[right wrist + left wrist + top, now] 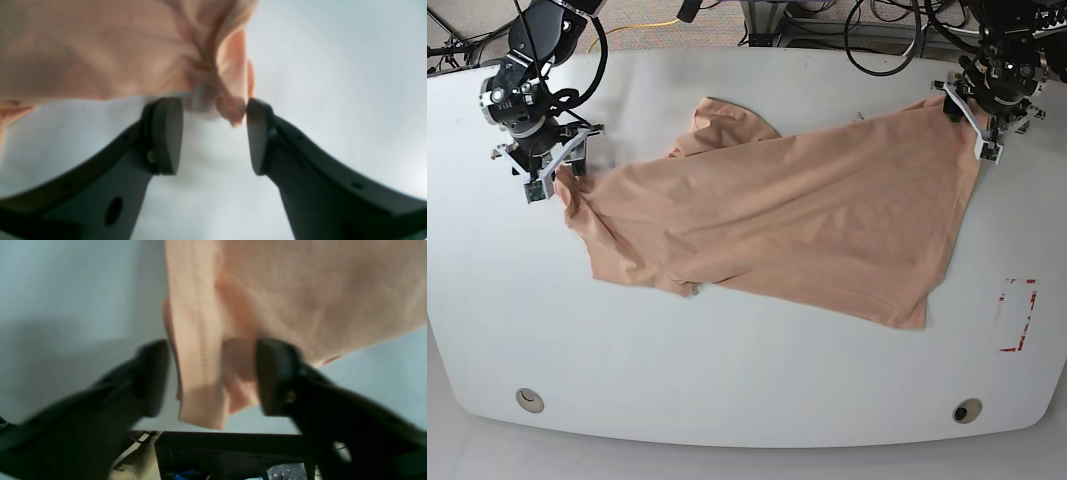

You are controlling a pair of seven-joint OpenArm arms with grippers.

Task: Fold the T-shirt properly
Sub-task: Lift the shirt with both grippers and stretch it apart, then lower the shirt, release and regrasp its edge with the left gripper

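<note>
End effectors, left (pixel 210 376) and right (pixel 213 133), gape, seemingly releasing T-shirt (pixel 777 220) corners

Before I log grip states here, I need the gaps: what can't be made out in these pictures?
- T-shirt: any print unseen in the base view; only plain fabric faces up.
- Left gripper: left wrist view blurred; jaws straddle the hem, contact unclear.
- Right gripper: right wrist view blurred; cloth tip nears one pad, touching unclear.
- Both fingertips too small in the base view.
</note>
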